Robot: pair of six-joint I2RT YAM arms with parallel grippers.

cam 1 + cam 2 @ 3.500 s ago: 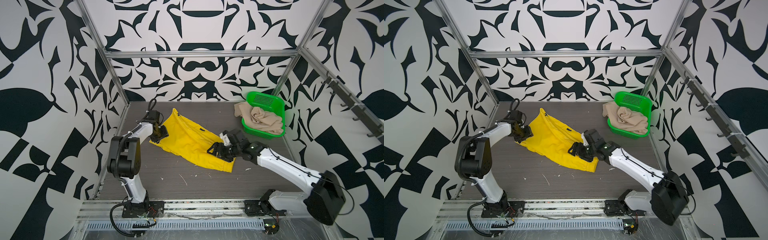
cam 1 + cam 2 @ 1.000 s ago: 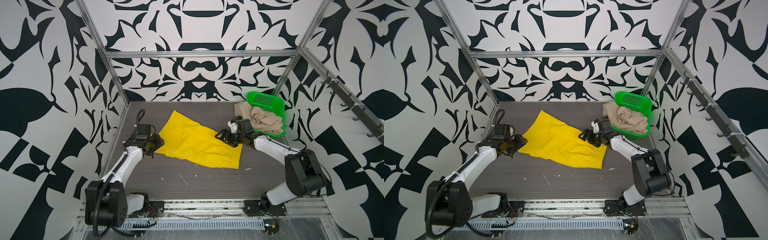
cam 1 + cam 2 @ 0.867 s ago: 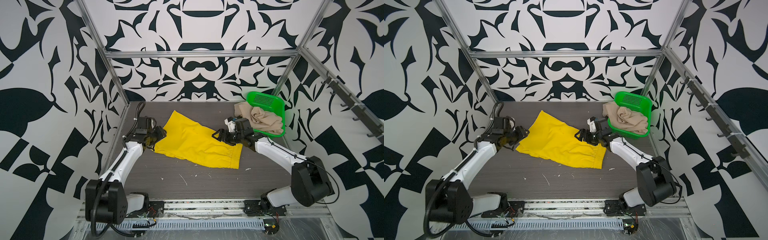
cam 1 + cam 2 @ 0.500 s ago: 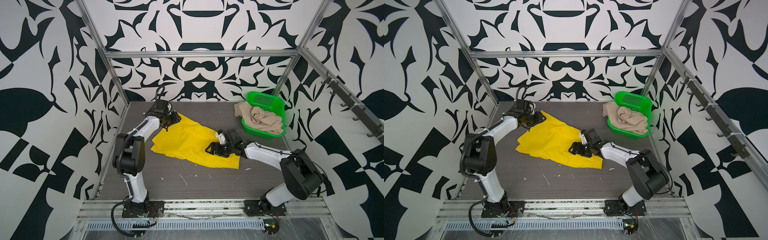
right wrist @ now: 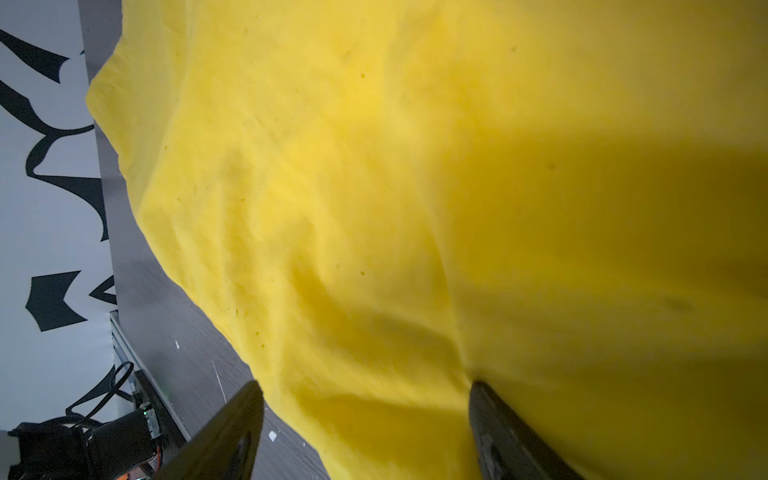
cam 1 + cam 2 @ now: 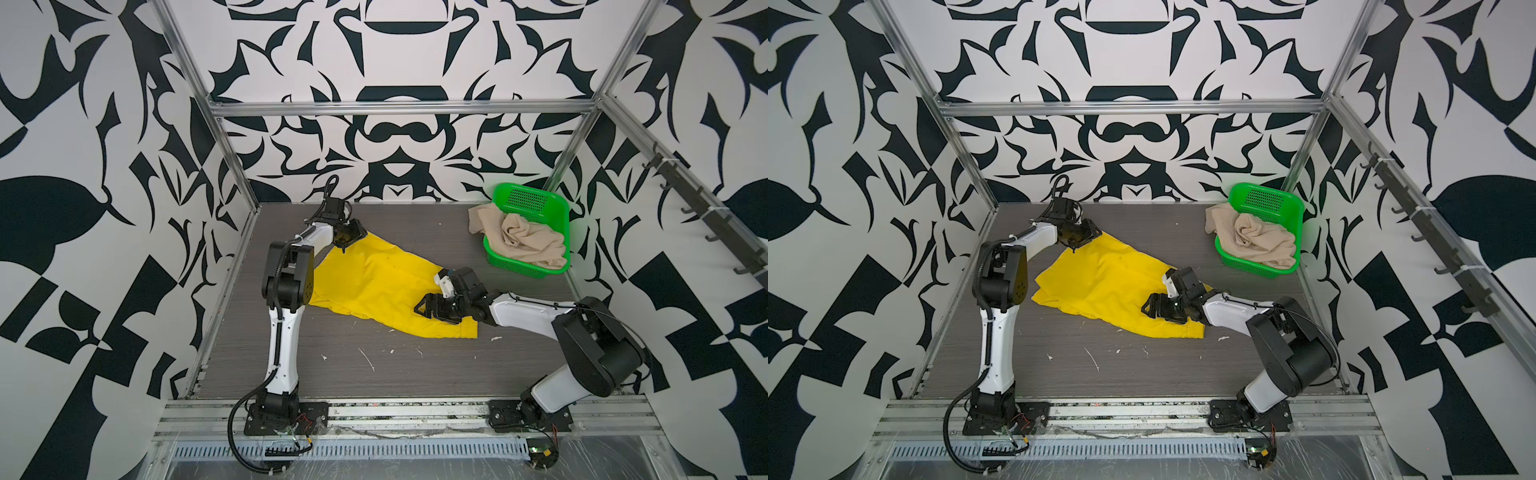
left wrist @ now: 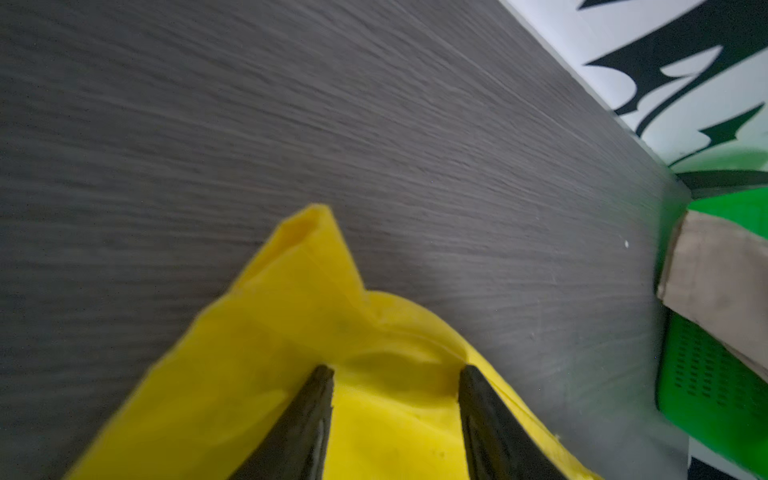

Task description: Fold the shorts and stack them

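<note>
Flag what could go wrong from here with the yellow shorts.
1. The left gripper is open over a raised, doubled corner of the yellow shorts. Closing there may catch only one layer and skew the fold.
2. The right gripper, also open, sits low over the cloth. Sliding from there could drag and bunch it.
3. The beige shorts hang crumpled over the basket rim. Pulling them out may tip the basket.

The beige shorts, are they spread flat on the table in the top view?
No, the beige shorts lie crumpled in the green basket, with one part hanging over its rim.
</note>
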